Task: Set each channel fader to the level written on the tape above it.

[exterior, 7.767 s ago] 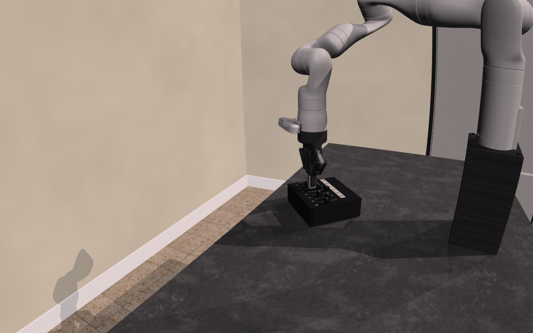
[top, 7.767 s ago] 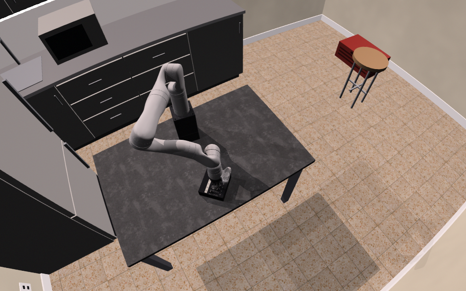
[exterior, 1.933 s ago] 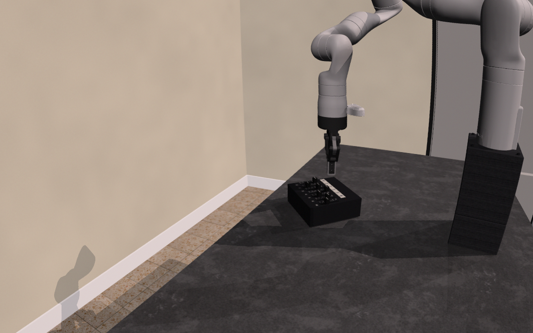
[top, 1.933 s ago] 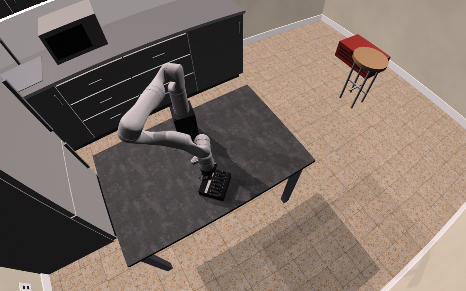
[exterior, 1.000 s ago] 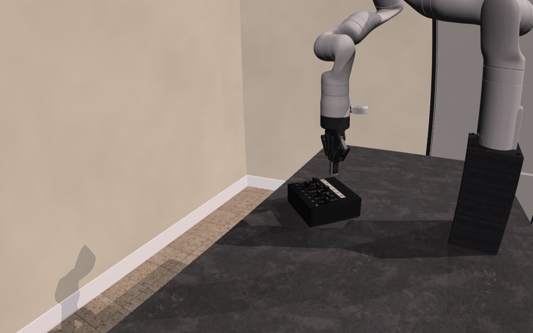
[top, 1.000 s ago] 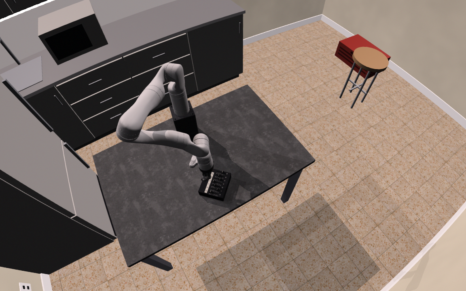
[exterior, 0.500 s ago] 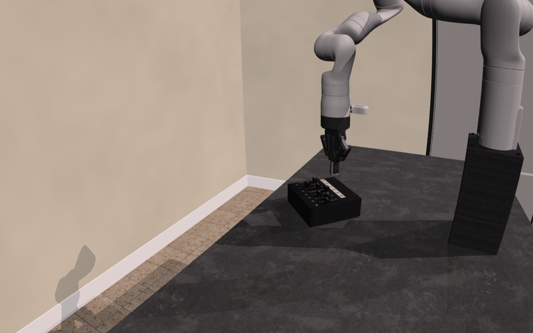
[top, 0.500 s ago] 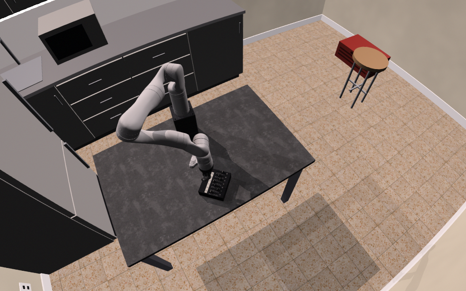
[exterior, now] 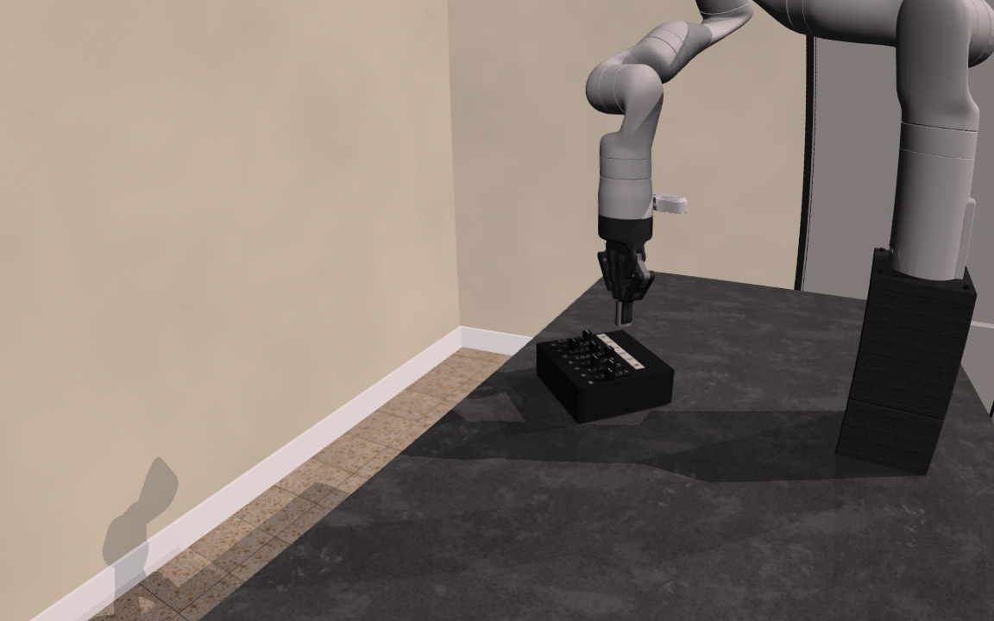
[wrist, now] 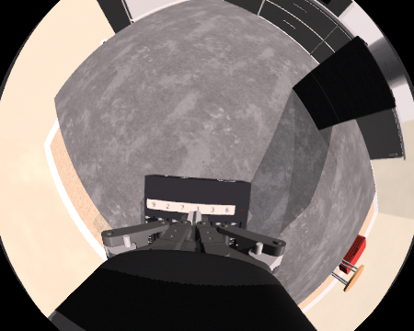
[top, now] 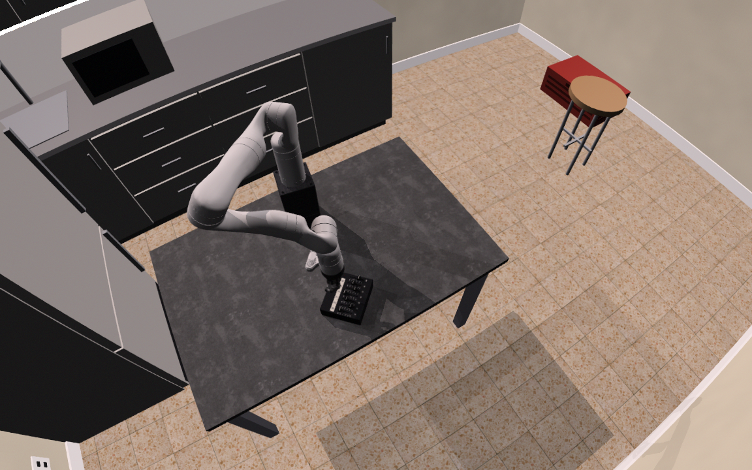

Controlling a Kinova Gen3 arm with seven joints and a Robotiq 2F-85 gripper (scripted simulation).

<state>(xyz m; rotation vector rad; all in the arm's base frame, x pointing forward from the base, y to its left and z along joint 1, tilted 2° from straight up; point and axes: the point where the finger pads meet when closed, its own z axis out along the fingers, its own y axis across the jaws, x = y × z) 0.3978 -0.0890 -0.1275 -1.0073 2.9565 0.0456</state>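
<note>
lighting desk [exterior: 606,376] sat on the table [exterior: 717,502] directly below the gripper [exterior: 624,317], its tape strip [wrist: 190,208] just under the fingertips. gripper was fully closed on nothing, hovering above the desk's tape edge, apart from the faders [exterior: 589,356]. judged best: descend slowly, nudge one cap with the closed tips, avoid neighbouring caps.

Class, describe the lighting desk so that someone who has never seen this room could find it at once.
Start at the dark table in the tiled room and follow the grey arm down to its shut gripper. Just below it sits the lighting desk: a low black box, topped with fader rows and a pale tape strip.
</note>
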